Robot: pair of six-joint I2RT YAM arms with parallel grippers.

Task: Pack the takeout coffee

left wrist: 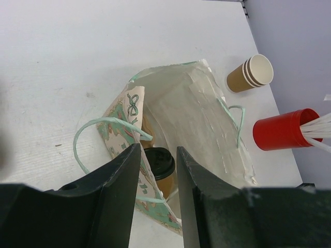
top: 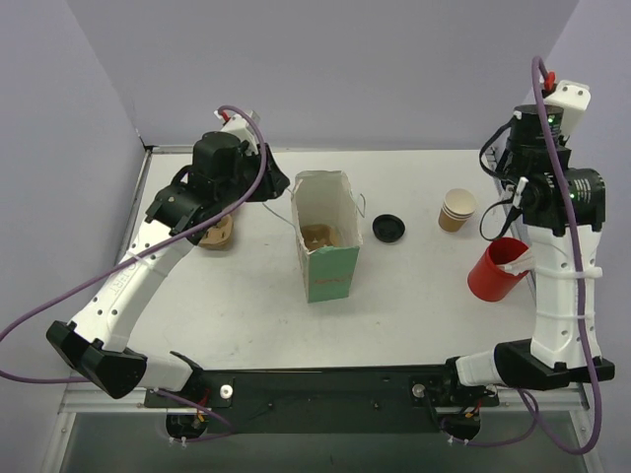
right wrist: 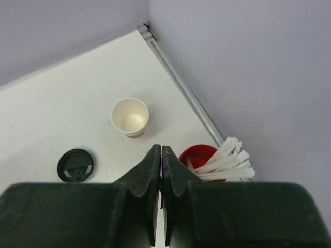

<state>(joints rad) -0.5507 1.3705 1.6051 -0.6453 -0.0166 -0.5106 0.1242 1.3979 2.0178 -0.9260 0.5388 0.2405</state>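
Here, reading left to right, you see the task near its end. Left gripper (left wrist: 159, 150): black jaws about half apart, empty, poised beside the bag's mouth and looking into it. Centre: an upright paper gift bag (top: 330, 268), printed with mint-green bows and fitted with mint cord handles, its top open. The takeout coffee (left wrist: 159, 164), a small brown kraft-paper cup with a round black plastic lid, stands inside the bag, low against the near wall. It looks upright as far as the left wrist view shows, and nothing touches it. Right of the bag, on the white table (top: 246, 296): a loose black plastic lid (top: 388, 228), then a nested stack of kraft cups (top: 456, 209) with cream interiors, then a red cup (top: 498, 268) holding white stirrers (right wrist: 222, 163). Right gripper (right wrist: 161, 151): jaws pressed together, gripping nothing, raised over the far right corner. Judged done: coffee placed and released. Judged left for you: draw the left arm clear. Whether the bag needs closing, the frames cannot settle.
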